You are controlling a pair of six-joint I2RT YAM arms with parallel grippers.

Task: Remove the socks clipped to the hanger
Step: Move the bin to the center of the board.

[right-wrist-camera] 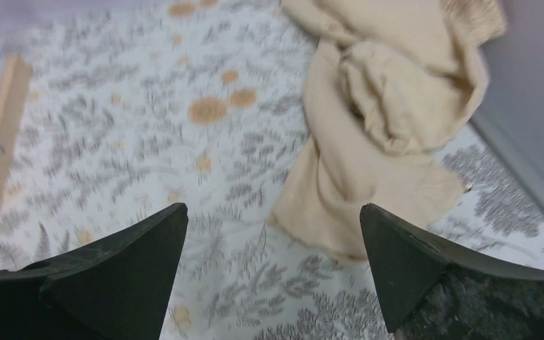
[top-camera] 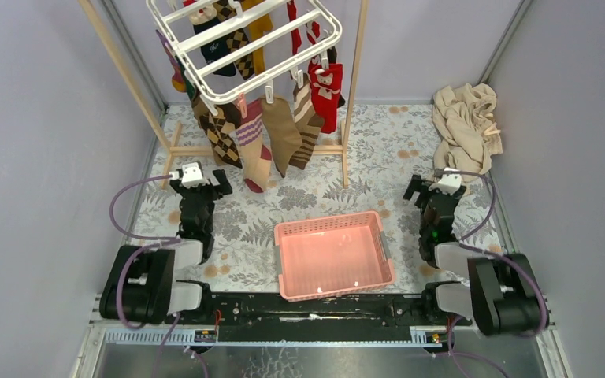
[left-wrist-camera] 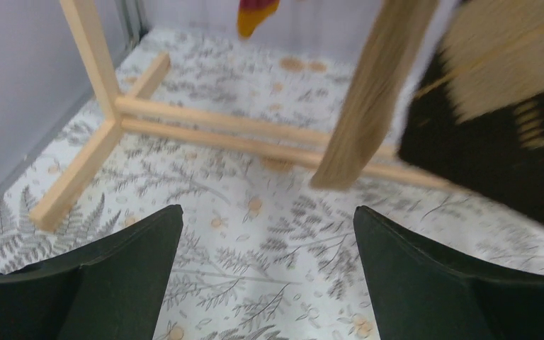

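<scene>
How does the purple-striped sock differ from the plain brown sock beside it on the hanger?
The purple-striped sock has purple bands on pale cloth and a reddish toe; the plain brown sock is one colour. In the top view, the striped one's tip reaches further down than the brown one's. Both hang side by side from the front edge of the hanger.

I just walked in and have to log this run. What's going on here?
Nothing is being handled yet. The left gripper and right gripper both sit low over the table, jaws open and empty. The socks all hang clipped to the white hanger at the back. The pink basket between the arms holds no socks yet, and a beige cloth lies heaped in the far right corner.
</scene>
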